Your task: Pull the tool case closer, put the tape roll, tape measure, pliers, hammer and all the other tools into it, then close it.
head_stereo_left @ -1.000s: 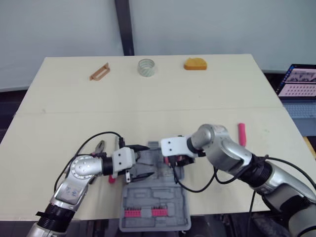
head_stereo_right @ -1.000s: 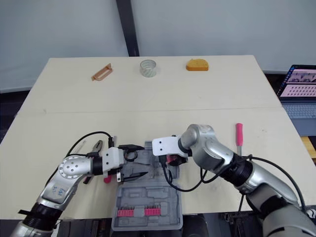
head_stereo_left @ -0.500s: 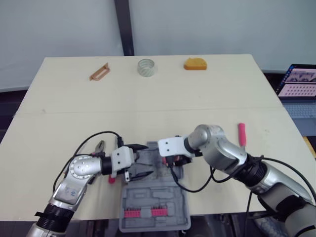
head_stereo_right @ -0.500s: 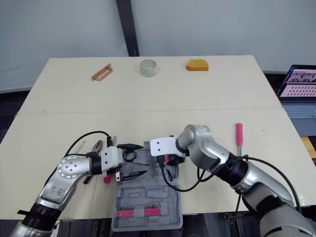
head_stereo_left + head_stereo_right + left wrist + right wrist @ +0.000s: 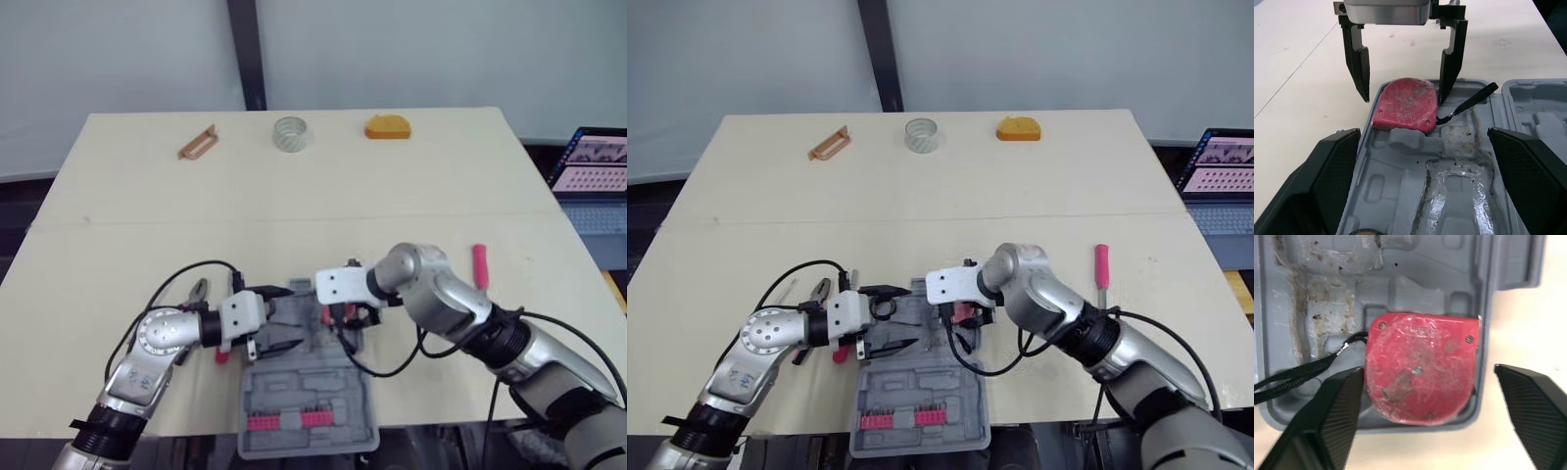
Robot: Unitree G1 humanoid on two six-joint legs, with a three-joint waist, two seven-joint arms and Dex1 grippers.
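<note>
My right gripper [image 5: 343, 315] has opened wider, fingers spread above the red tape measure [image 5: 1406, 105], which lies in a corner of the open grey plastic tool case [image 5: 309, 411]. My left gripper [image 5: 280, 319] is spread at the case's edge.

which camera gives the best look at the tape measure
Right wrist view: the red tape measure lies face-up in the tool case, strap visible. Left wrist view shows it obliquely between the open jaws of the right gripper. Eye views show a red sliver.

Raised lettering on the tape measure [image 5: 1406, 105] is illegible.
</note>
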